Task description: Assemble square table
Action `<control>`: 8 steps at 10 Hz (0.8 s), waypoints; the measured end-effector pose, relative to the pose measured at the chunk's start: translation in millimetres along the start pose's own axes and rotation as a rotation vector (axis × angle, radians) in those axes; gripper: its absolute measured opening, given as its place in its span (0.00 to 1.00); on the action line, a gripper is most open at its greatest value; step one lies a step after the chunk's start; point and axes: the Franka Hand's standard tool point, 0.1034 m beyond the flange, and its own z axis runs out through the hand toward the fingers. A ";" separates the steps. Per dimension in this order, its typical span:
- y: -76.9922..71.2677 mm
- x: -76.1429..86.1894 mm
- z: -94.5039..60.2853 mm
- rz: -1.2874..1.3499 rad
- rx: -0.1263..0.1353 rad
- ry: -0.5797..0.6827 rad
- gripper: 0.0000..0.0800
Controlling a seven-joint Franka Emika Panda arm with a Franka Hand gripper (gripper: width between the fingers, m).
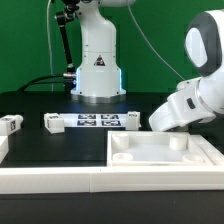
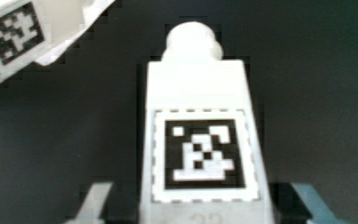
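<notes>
Exterior view: the white square tabletop (image 1: 165, 152) lies flat on the dark surface (image 1: 40, 105) toward the exterior view's right, recessed face up, just behind the long white border wall (image 1: 60, 180). The arm's wrist (image 1: 190, 100) hangs low over the tabletop's far edge and hides the jaws. One short tagged leg (image 1: 10, 124) lies well off at the exterior view's left. Another tagged block (image 1: 132, 118) sits just beside the end of the marker board (image 1: 88, 121), near the wrist. I cannot tell whether this is the leg the wrist camera sees.

Wrist view: a white table leg (image 2: 197, 110) lies lengthwise between the two fingers (image 2: 96, 205), tag up, its narrower rounded tip pointing away from the camera. The jaws stand partly open astride it, stopped by its sides, so it is most likely clamped, though the picture is blurred. A second tagged white piece (image 2: 16, 30) shows in a corner.

The leg looks like rigid, light plastic with smooth, likely slippery, flat sides. The best hold is square across those sides near the middle, clear of the tip.
</notes>
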 end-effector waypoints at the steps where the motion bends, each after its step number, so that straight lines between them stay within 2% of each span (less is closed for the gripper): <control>1: 1.4 -2.5 -2.0 -0.002 0.004 -0.005 0.36; 3: 7.2 -21.8 -19.9 -0.013 0.021 -0.028 0.36; 6: 25.8 -57.5 -46.1 0.012 0.072 -0.054 0.36; 8: 28.4 -50.3 -47.6 0.016 0.068 -0.009 0.36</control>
